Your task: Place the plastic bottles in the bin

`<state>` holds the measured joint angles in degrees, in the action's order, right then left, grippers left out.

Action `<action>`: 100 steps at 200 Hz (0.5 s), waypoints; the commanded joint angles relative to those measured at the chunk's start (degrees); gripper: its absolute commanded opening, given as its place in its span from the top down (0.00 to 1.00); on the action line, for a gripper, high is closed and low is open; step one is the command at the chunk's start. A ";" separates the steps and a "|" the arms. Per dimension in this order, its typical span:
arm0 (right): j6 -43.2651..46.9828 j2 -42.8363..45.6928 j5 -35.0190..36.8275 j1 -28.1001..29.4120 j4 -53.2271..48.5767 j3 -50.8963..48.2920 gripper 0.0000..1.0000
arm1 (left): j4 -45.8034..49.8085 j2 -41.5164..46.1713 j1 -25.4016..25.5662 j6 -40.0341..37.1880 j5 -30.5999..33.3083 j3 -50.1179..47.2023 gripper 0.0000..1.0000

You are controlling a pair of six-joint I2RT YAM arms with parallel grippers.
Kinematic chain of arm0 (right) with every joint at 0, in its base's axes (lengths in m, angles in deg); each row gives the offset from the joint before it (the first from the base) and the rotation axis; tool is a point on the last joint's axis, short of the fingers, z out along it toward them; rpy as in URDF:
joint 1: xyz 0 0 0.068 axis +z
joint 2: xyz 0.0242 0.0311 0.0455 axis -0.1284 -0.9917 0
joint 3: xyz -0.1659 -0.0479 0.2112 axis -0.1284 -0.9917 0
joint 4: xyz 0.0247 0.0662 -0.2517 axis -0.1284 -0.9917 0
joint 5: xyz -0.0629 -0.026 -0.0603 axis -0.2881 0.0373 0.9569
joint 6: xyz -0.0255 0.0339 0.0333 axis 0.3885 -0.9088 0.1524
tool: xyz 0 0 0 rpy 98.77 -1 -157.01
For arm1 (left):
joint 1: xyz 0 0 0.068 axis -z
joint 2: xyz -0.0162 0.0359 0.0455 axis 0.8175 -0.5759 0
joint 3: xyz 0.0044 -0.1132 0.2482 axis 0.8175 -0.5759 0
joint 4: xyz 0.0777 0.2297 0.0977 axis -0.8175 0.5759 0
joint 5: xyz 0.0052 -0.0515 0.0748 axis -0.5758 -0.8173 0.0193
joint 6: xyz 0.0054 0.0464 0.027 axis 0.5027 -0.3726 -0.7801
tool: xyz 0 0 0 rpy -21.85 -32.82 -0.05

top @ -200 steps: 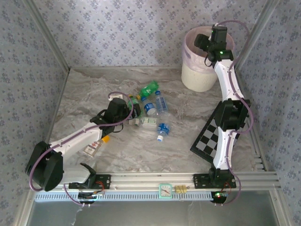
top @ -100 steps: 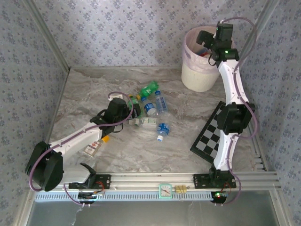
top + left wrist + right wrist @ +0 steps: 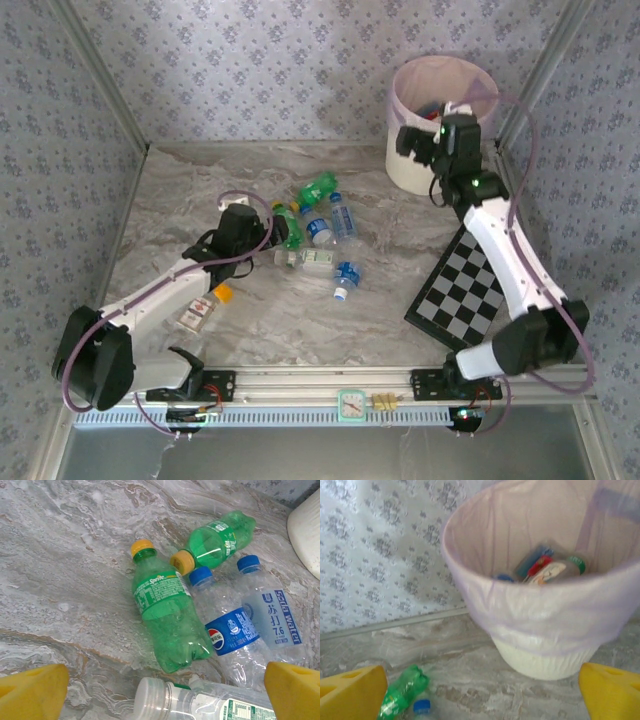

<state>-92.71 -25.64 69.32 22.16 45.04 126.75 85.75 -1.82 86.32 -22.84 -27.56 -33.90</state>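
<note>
Thin-walled, crinkled plastic bottles [image 3: 318, 228] lie on their sides in a loose heap at the middle of the grey marble-patterned table [image 3: 180, 190]. From the left wrist, a green Sprite bottle [image 3: 167, 617] with a yellow screw cap points its cap toward 11 o'clock. A second green bottle [image 3: 218, 539] lies at 1 o'clock, its yellow cap against the first one's shoulder. At 3 o'clock lie two clear, blue-capped ones: a Pepsi bottle [image 3: 229, 635] and a Soda Water bottle [image 3: 274, 616] marked "7.6". A clear white-capped bottle [image 3: 190, 705] lies at 6 o'clock.

The left gripper [image 3: 162, 695] hangs over the heap, its yellow fingers [image 3: 31, 692] wide apart and holding nothing. The round cream bin [image 3: 400, 100], with a glossy pink liner folded over its rim, stands at the table's 1 o'clock with bottles inside. The right gripper [image 3: 481, 692] faces it, spread and empty. A checkerboard [image 3: 465, 290] lies at 4 o'clock, under the right arm.
</note>
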 commanded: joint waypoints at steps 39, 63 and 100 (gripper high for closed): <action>-9.12 9.28 2.94 10.62 1.67 -18.73 0.00 | -0.22 -0.11 -1.33 1.94 -1.04 1.14 0.00; -16.25 8.96 2.35 14.82 1.39 -23.97 0.00 | -0.18 -0.03 -1.76 2.94 -1.13 0.55 0.00; -24.43 5.08 7.51 22.41 1.09 -27.98 0.00 | -0.43 -0.10 -1.95 3.76 -1.62 0.25 0.00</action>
<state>-108.86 -18.10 72.21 40.83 46.49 100.04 85.75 -1.84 84.81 -20.27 -28.37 -33.90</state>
